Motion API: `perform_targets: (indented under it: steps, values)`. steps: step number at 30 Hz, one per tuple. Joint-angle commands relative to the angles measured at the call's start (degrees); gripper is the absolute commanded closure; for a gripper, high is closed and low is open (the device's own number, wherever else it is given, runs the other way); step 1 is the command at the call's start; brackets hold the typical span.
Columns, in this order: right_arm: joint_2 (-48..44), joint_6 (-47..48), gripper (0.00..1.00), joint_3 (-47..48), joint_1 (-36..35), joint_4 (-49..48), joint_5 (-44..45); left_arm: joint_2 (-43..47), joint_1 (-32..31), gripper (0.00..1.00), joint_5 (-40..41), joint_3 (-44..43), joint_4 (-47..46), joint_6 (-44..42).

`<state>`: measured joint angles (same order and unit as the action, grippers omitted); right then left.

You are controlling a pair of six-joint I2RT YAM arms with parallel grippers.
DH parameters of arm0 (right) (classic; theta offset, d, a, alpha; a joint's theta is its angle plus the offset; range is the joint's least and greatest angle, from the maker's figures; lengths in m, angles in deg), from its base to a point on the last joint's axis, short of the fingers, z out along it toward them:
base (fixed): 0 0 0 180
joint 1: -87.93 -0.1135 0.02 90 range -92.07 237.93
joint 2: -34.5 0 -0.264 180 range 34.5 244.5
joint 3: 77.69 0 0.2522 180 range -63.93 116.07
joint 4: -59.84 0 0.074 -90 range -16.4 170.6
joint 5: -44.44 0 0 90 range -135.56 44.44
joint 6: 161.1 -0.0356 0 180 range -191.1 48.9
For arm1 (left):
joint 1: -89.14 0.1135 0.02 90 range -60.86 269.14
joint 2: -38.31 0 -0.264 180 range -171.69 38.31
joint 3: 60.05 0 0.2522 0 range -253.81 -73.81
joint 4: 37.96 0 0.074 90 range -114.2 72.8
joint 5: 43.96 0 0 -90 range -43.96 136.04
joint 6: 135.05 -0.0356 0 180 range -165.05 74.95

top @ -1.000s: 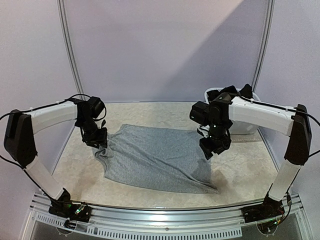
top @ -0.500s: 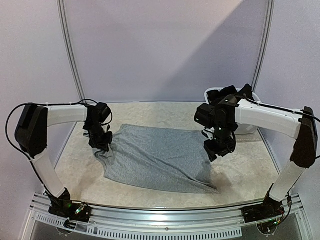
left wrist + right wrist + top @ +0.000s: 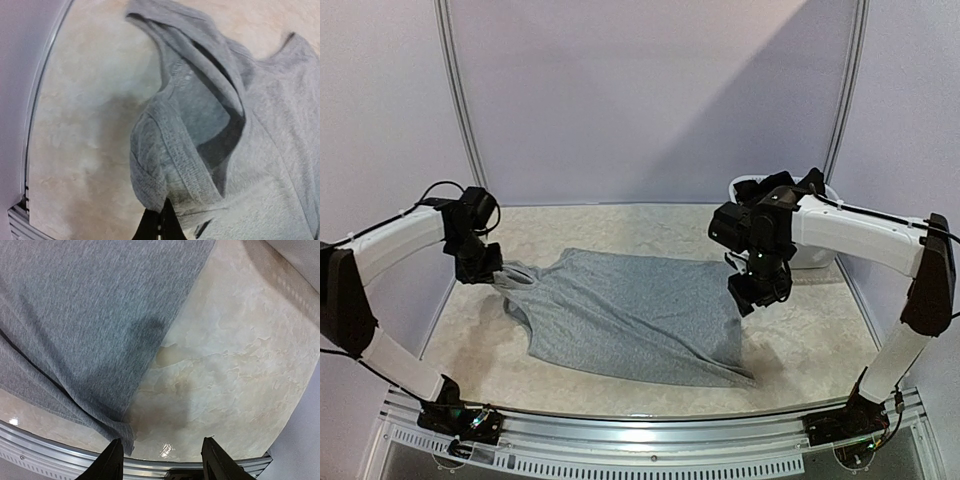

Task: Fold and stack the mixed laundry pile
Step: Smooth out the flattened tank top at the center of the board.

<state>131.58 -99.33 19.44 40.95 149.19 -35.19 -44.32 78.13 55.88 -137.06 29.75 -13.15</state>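
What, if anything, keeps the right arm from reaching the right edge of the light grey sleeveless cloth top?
Probably nothing, so yes: the right gripper hovers open over the right edge of the grey top, nothing between.

Camera layout: one fixed view, two on my wrists.
Top camera: high behind me, facing down, with the whole grey top (image 3: 630,320) in frame. Left wrist camera: close over its strap end. Right wrist camera: above its opposite edge, facing down. All three views share that top.
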Motion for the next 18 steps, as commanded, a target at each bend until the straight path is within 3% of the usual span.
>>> perform_targets:
  steps: [1, 9, 18]
  values:
    - [2.1, 0.1, 0.46, 3.2, -0.2, -0.3, 2.3, 5.3, 4.5, 1.0, 2.8, 4.3, 3.6, 3.4]
    - [4.3, 2.0, 0.46, 5.4, -0.2, -0.5, 2.4, 12.7, 6.7, 1.0, 5.9, 9.6, 4.5, 7.5]
    - [5.7, 2.7, 0.46, 5.9, -0.1, -1.9, 2.5, 13.2, 8.5, 0.93, 10.1, 12.1, 4.2, 10.0]
